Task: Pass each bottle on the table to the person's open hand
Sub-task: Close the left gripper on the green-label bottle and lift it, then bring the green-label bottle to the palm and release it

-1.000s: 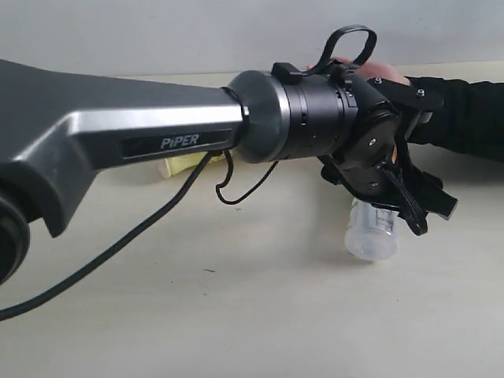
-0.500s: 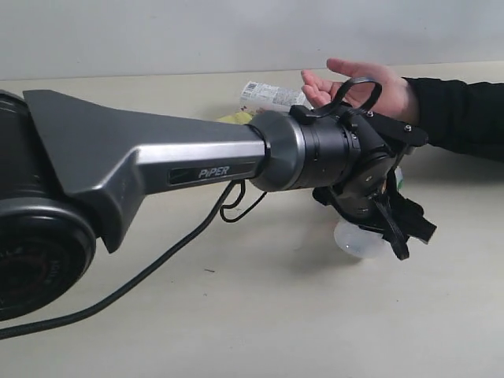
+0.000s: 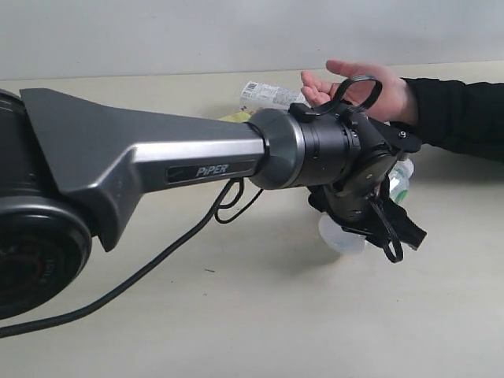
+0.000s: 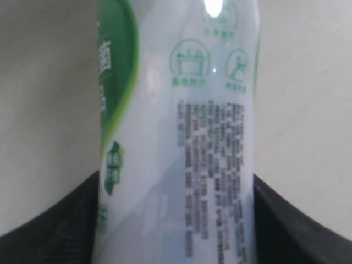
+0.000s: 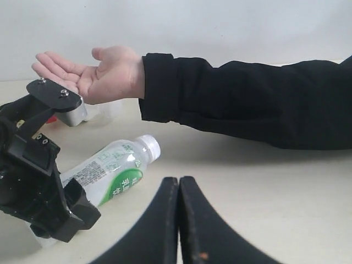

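- I am looking across a pale bench (image 3: 236, 315) backed by a plain grey wall (image 3: 157, 31).
- The frosted bottle (image 3: 340, 235) with the green-and-white label is sitting tilted near the middle of the bench, just below the person's open hand (image 3: 358, 83).
- The left claw (image 3: 376, 224) is pinching it. In the left wrist view the dark fingers (image 4: 49, 231) are pressing against both sides of the bottle.
- I cannot tell whether the bottle is clearing the bench yet.
- A second ago the claw was spread wider over this bottle. Since then the jaws have been narrowing, and the bottle's base has been swinging leftward in the exterior view.
- The left arm (image 3: 157, 165) has also been dropping in that view. This is uncovering the palm, the clear bottle (image 3: 272, 94) and a sliver of the yellow bottle (image 3: 235, 118) behind it.
- The right claw (image 5: 179, 220) is resting pressed together and empty, apart from the bottle.
- I am judging the grasp as only just made. A lift and a short carry up to the palm are coming next, with the other bottles waiting on the bench.
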Motion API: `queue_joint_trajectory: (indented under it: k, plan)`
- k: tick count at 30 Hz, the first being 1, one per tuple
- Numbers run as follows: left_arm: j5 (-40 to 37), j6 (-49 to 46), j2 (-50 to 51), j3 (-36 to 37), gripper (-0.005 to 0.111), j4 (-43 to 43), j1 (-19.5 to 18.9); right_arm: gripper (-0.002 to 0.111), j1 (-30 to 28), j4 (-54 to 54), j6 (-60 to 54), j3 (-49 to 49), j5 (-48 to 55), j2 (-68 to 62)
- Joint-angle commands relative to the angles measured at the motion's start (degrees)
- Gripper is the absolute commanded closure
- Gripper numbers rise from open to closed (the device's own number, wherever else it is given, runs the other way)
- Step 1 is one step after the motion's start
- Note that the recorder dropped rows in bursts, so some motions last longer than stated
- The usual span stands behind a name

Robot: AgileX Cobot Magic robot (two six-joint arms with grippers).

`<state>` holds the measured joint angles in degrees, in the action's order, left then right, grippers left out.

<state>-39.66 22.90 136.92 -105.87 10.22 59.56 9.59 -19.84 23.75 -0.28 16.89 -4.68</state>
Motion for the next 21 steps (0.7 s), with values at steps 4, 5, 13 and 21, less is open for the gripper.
queue_joint_trajectory:
  k: [4,5,13,21]
  plan:
    - [-1.8,-1.71,-5.11,-0.29,0.107,0.0,0.69,0.108,-0.29,-0.14,0.02,0.28,-0.75,-0.22]
    - [-1.8,-1.89,-5.97,-0.29,0.107,0.0,0.99,0.108,-0.29,-0.14,0.02,0.28,-0.75,-0.22]
    - [0.34,-4.63,-12.88,-0.29,0.107,0.5,1.17,0.108,-0.29,-0.14,0.02,0.28,-0.75,-0.22]
    - [14.81,10.38,-15.12,-0.29,0.107,1.29,-0.23,0.108,-0.29,-0.14,0.02,0.28,-0.75,-0.22]
